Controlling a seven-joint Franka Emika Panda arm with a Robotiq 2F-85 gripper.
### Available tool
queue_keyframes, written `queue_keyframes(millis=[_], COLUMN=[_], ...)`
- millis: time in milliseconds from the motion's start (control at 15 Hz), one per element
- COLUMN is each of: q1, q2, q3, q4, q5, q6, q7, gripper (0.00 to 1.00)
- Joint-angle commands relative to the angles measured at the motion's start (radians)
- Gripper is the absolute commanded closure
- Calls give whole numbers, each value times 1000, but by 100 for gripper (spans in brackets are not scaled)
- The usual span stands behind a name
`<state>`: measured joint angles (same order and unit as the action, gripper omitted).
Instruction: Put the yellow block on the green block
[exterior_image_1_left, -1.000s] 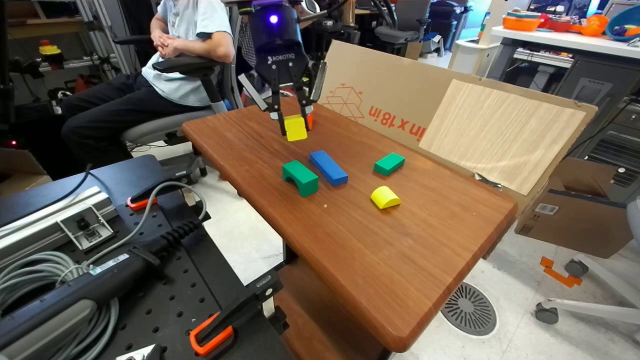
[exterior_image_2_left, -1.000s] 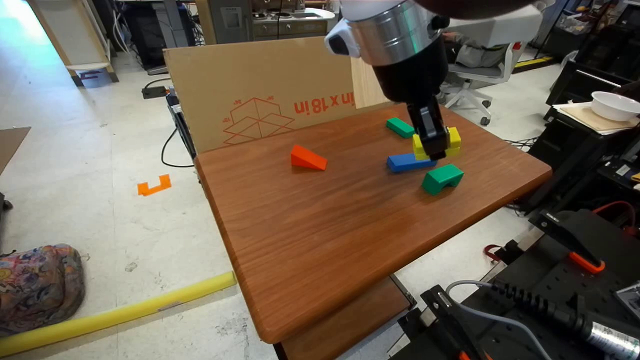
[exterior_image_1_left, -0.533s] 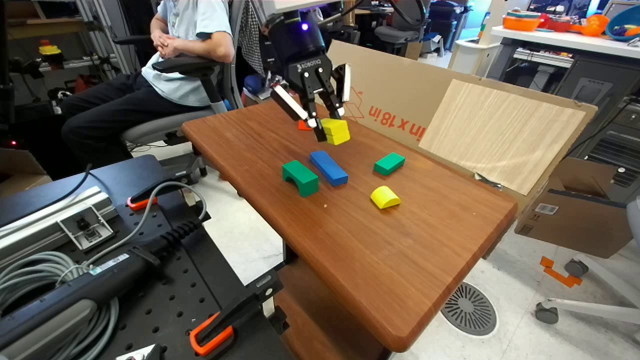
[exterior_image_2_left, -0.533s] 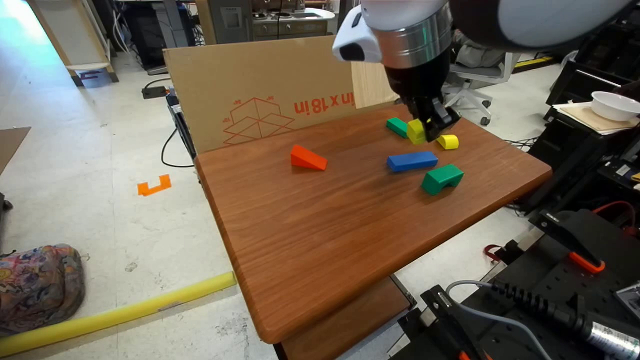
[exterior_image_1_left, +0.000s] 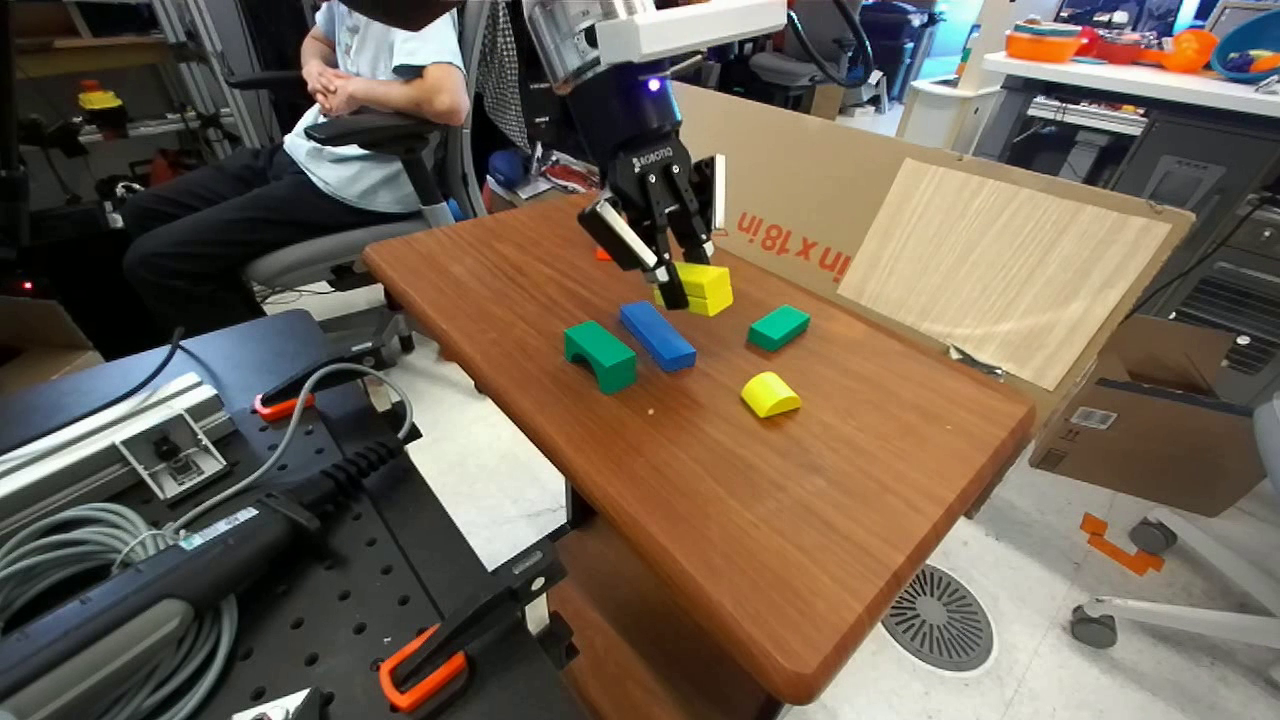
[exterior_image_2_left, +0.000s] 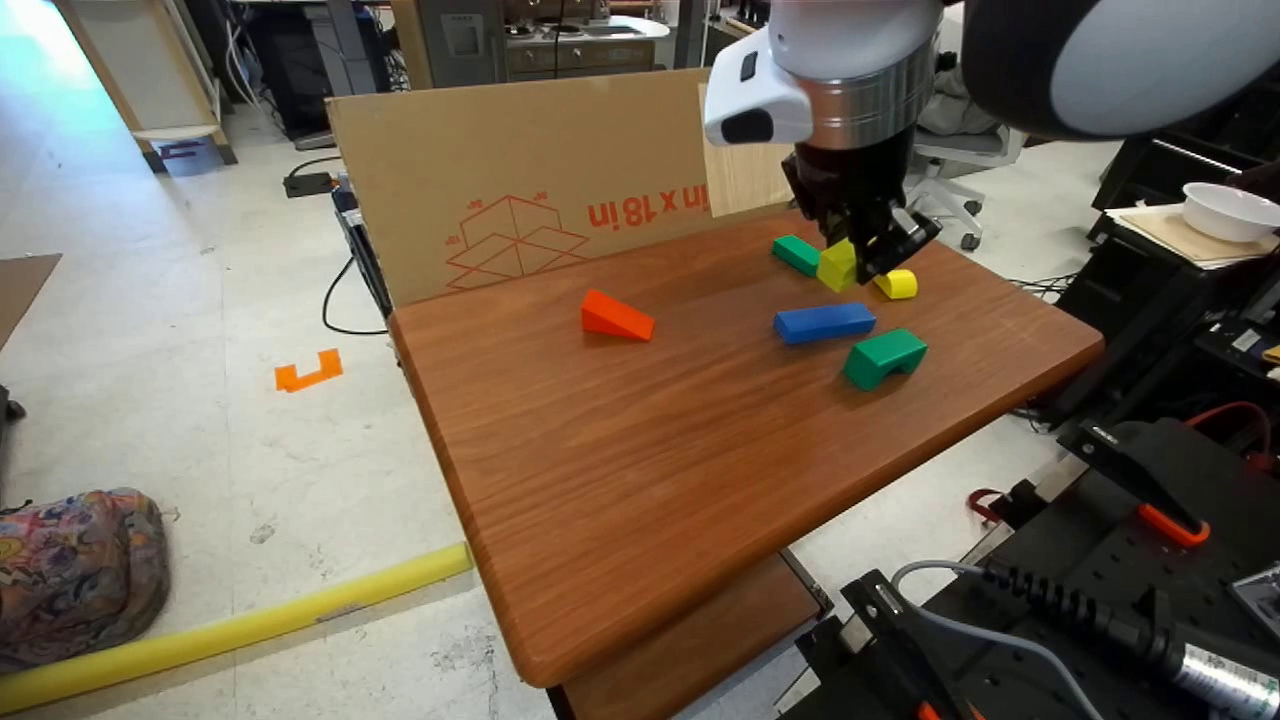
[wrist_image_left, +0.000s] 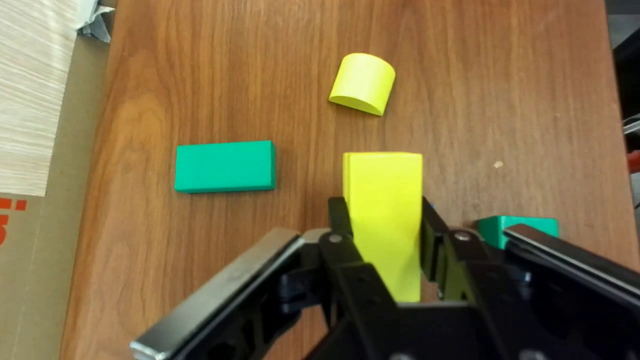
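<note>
Fingers (wrist_image_left: 340, 215) clasp the yellow block (wrist_image_left: 385, 222) from both sides over the table (exterior_image_1_left: 760, 520), its long axis roughly following the edge by the cardboard (exterior_image_1_left: 800, 150). Toward that edge lies the flat green block (wrist_image_left: 225, 167), crosswise to the yellow; toward the opposite edge, the green arch (exterior_image_1_left: 605, 350). Which green is meant, I cannot tell.

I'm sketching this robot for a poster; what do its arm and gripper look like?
The arm is rounded and white, with black areas and a silvery band. The gripper is mostly black, with white ROBOTIQ lettering, jointed fingers and silvery plates; a violet-blue light glows above the lettering.
</note>
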<state>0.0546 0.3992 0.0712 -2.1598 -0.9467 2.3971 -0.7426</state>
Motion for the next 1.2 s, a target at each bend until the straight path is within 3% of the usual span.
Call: queue_keyframes(millis=[0, 600, 1133], q1=[-12, -15, 9], q2=[-13, -40, -66], q3=[39, 55, 36], q4=[-22, -8, -12], q5=[121, 456, 448], q6=[-39, -122, -100], q7=[-12, -18, 16], gripper=[92, 92, 92])
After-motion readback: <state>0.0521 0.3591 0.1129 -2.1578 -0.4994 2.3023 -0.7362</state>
